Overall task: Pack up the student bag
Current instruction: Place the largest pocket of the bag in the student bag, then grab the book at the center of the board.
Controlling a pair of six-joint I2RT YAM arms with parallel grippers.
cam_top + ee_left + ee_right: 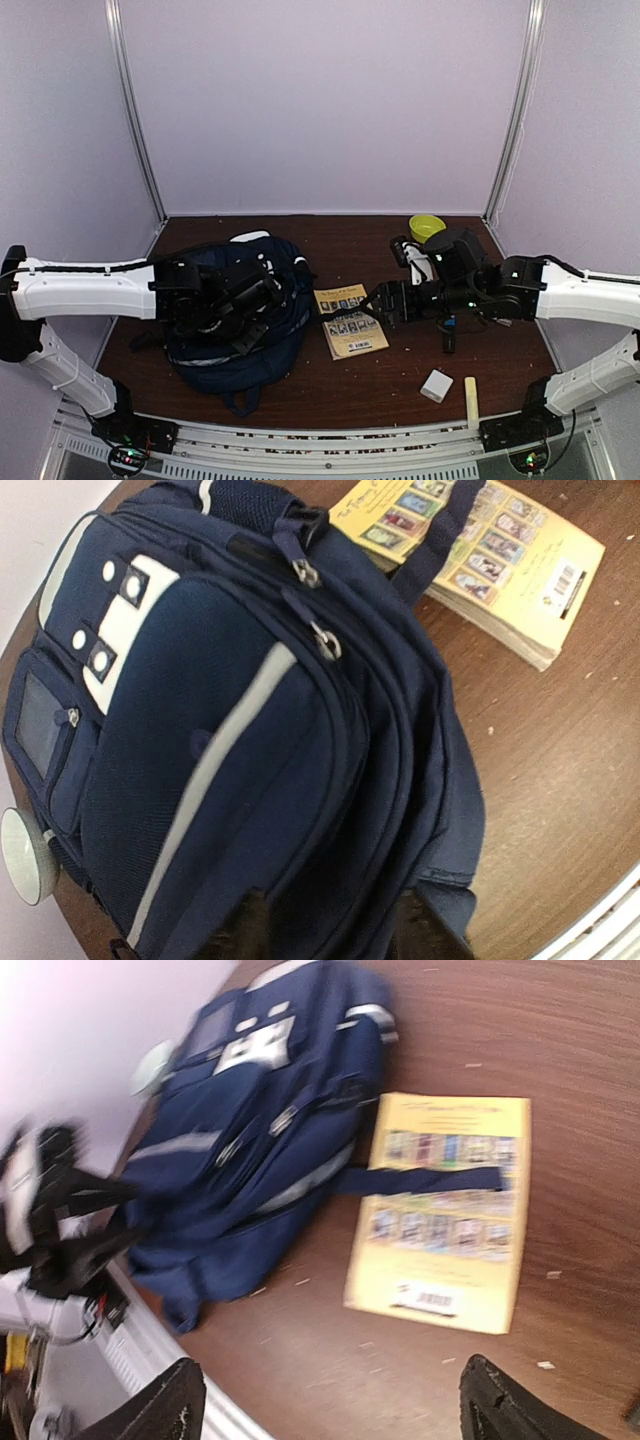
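Jaws gape empty on the right gripper [332,1370]; those of the left gripper [335,908] stand apart over the student bag [235,305], centre-left. Speckled brown table [400,372] below, lilac walls [320,100] above.

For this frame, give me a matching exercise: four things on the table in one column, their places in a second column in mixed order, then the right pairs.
Things:
1. backpack
2. book
3. bowl
4. white block

Places:
A. far edge of the table, right side
B. mid-table, with a dark strap lying across it
C. near edge, right side, beside a pale stick
D. left half of the table

Pairs: 1-D, 2-B, 3-A, 4-C
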